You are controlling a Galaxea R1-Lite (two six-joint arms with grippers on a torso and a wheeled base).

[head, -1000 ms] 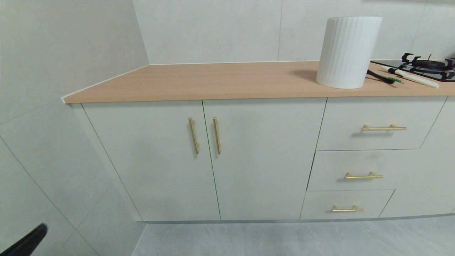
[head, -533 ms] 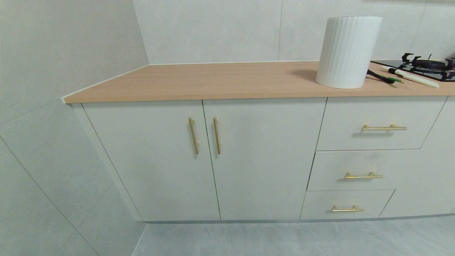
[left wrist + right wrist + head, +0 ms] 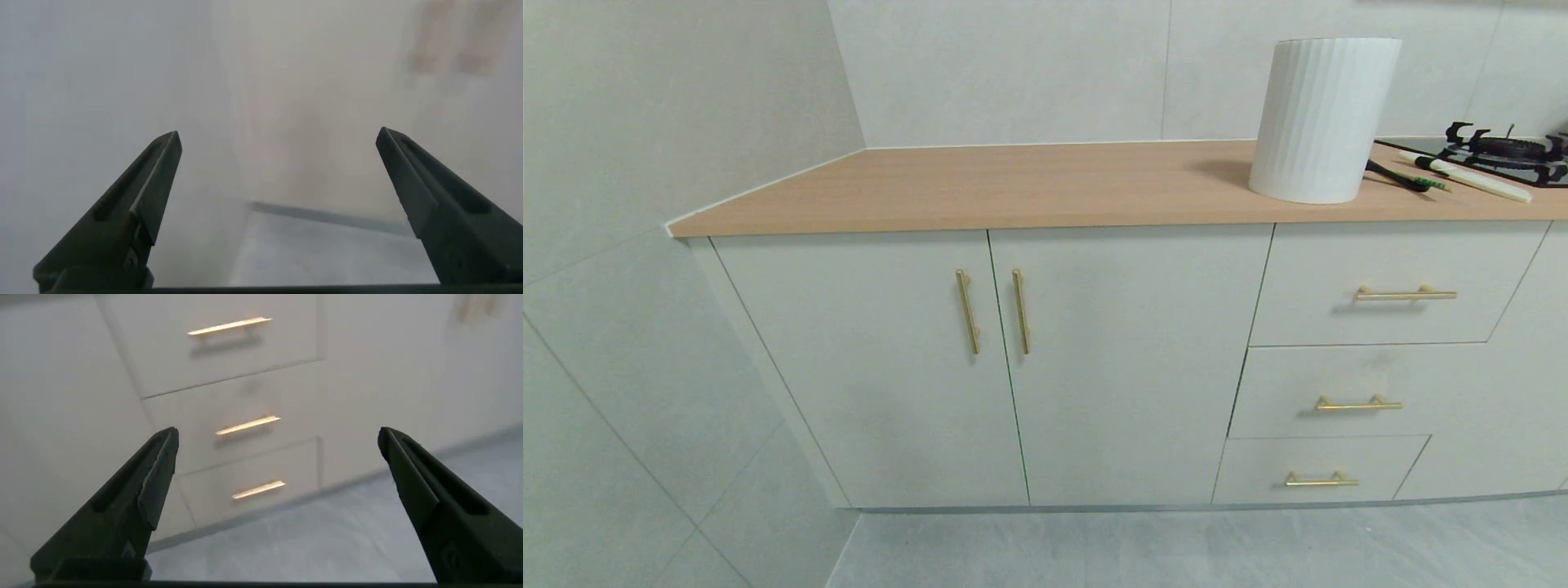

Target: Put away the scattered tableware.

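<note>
Currently, stock as I read it from the console, nearest first.

1. Left gripper (image 3: 276,135): jaws spread wide, nothing between them, low down and facing a pale wall corner.
2. Right gripper (image 3: 276,433): likewise spread wide and empty, low, facing the drawers (image 3: 237,400).
3. Floor (image 3: 1176,547): grey tile.
4. Doors (image 3: 1005,367): two, shut, with brass bar handles side by side. The three drawers to their right are all shut.
5. Counter (image 3: 1013,184): wood top.
6. Holder (image 3: 1323,118): tall white ribbed cylinder, upright, toward the counter's right end.
7. Dark utensil (image 3: 1398,176) and pale utensil (image 3: 1462,176): lying flat just right of the holder, between it and the hob (image 3: 1503,151). A small green piece lies with them; I cannot tell what it is.

Risks, as I judge them: both arms sit well below the counter, so a careless lift could clip its edge. The utensils are thin and flat, so a pinch may slip or push them under the hob's grate. The holder is tall and close by, and a passing wrist could tip it.

Markings: I can read no print, label or brand on anything listed.
</note>
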